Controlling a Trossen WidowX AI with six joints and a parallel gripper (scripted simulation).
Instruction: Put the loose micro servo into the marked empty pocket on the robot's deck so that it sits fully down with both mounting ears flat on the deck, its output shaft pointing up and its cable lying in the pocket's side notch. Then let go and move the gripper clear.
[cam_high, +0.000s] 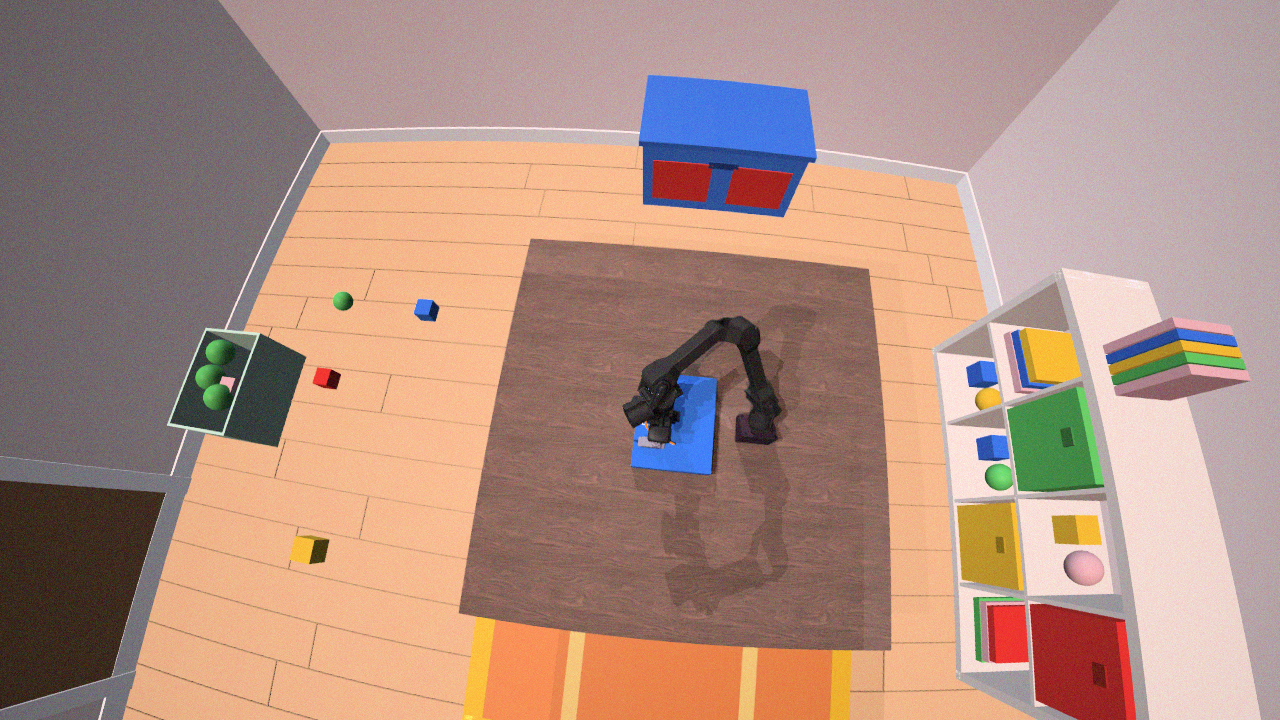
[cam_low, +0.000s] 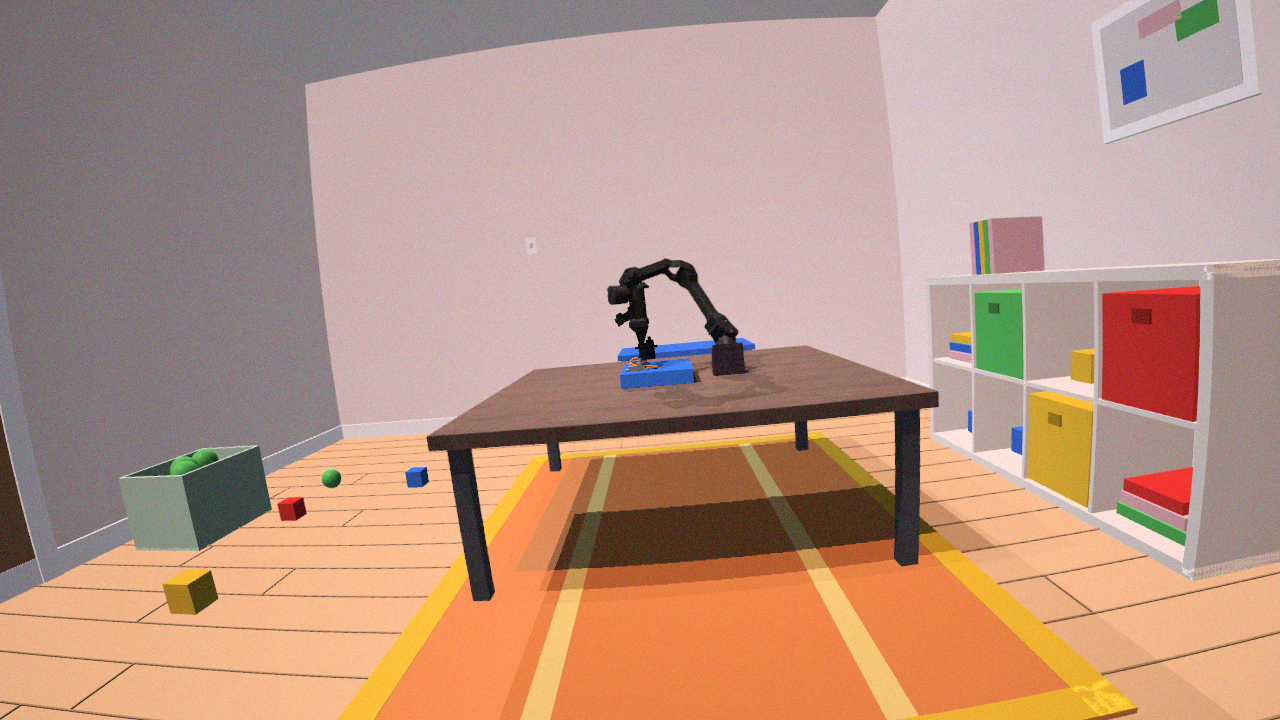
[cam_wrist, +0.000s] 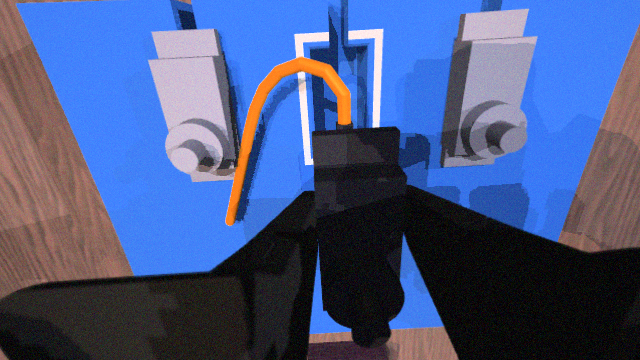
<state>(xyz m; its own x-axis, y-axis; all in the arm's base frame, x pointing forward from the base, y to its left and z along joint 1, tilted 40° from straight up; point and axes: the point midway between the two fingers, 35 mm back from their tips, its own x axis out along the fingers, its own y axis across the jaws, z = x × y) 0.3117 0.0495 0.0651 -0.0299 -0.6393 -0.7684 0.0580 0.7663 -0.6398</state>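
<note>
My gripper (cam_wrist: 356, 199) is shut on the black micro servo (cam_wrist: 357, 195), one finger on each side of its body. The servo's round boss and output shaft (cam_wrist: 371, 335) show at the bottom of the wrist view. Its orange cable (cam_wrist: 300, 65) leaves the far end, bends over the pocket's left border and runs back to the left. The empty pocket (cam_wrist: 378, 80), outlined in white, lies just beyond the servo, partly hidden by it. The blue deck (cam_wrist: 90, 90) (cam_high: 693, 456) (cam_low: 675, 374) is under the gripper. Whether the servo touches the deck cannot be told.
Two grey servos (cam_wrist: 192, 95) (cam_wrist: 492, 85) sit in the deck to the left and right of the pocket, standing above its surface. The deck lies on the brown table (cam_high: 581, 537) (cam_low: 537, 407). The arm's dark base (cam_high: 756, 431) (cam_low: 727, 360) stands to the deck's right.
</note>
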